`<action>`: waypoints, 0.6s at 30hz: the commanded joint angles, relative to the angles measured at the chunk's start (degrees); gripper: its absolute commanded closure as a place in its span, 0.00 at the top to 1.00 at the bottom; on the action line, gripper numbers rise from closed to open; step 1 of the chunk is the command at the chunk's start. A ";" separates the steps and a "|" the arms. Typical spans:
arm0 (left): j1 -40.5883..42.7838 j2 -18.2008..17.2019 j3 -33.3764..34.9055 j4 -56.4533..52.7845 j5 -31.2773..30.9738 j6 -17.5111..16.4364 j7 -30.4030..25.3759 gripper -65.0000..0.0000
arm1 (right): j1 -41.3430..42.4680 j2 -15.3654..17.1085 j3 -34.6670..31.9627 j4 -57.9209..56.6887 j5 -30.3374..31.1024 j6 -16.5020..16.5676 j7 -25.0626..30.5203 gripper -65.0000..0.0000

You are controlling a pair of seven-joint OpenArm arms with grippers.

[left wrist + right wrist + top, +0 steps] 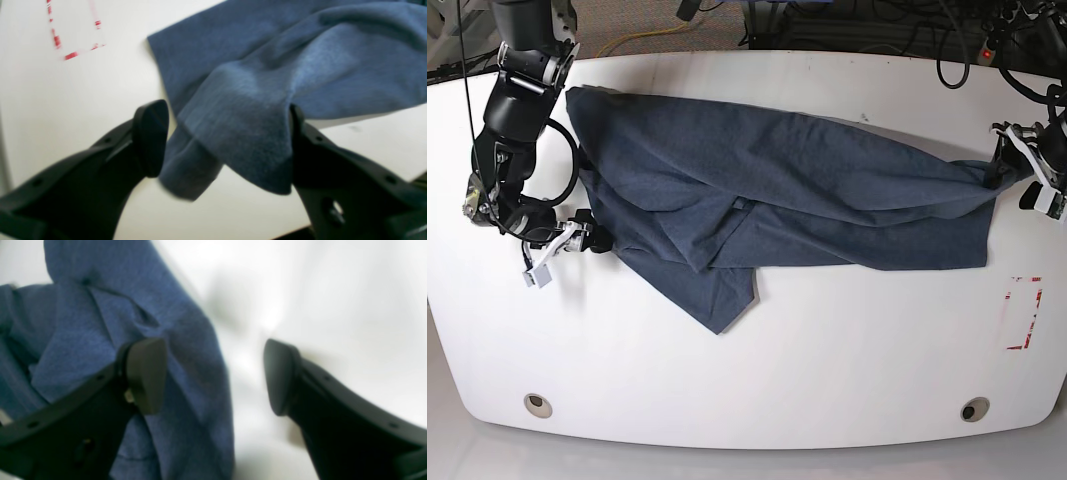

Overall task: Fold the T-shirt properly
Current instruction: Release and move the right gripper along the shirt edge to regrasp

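Cloth is the whole story on this white table: the navy T-shirt lies stretched across the far half, rumpled, with one flap doubled over near the middle and a pointed corner trailing toward the near side. Over on the base view's right, the left gripper has a bunched fold of the shirt's end sitting between its jaws; the fabric presses against one pad and hangs just clear of the other, so the jaws stand parted around the cloth and it reads as draped there, not pinched. On the other side, the right gripper is wide open at the shirt's opposite end, one finger over the blue cloth, the other over bare table, nothing held. My read is that both arms are working the ends to spread the garment flat before any fold. To do that well, each gripper wants a firm bite on a single hem corner, not a wad of layers, because a bunched grab will drag wrinkles along. Then pull the two ends apart evenly and low over the surface, so the doubled flap in the middle slides out. The red marks sit near the left arm's side, well clear of the cloth. Blur in both wrist views hides the finer edges.
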 commanded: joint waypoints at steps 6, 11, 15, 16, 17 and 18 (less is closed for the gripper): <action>3.71 -4.49 -0.35 0.91 -2.07 0.07 -1.25 0.59 | 1.92 -2.27 -2.32 0.47 0.61 0.34 4.19 0.66; 3.71 -5.72 -0.35 0.91 -1.98 0.07 -1.25 0.59 | 1.92 -4.64 -2.32 -1.29 0.52 0.34 6.47 0.65; 4.07 -7.65 0.09 0.91 0.04 0.07 -1.34 0.59 | 2.71 -4.90 -2.41 -4.37 0.52 0.34 9.20 0.42; 4.07 -7.92 0.09 0.91 0.83 0.07 -1.34 0.59 | 2.98 -4.90 -2.41 -4.89 0.52 0.34 9.64 0.33; 4.07 -8.01 0.18 0.91 1.71 0.07 -1.34 0.59 | 3.06 -4.90 -2.41 -5.51 0.52 0.34 9.90 0.25; 4.07 -8.27 0.18 0.91 2.59 0.07 -1.34 0.59 | 3.15 -4.82 -2.41 -5.86 0.52 0.34 10.08 0.19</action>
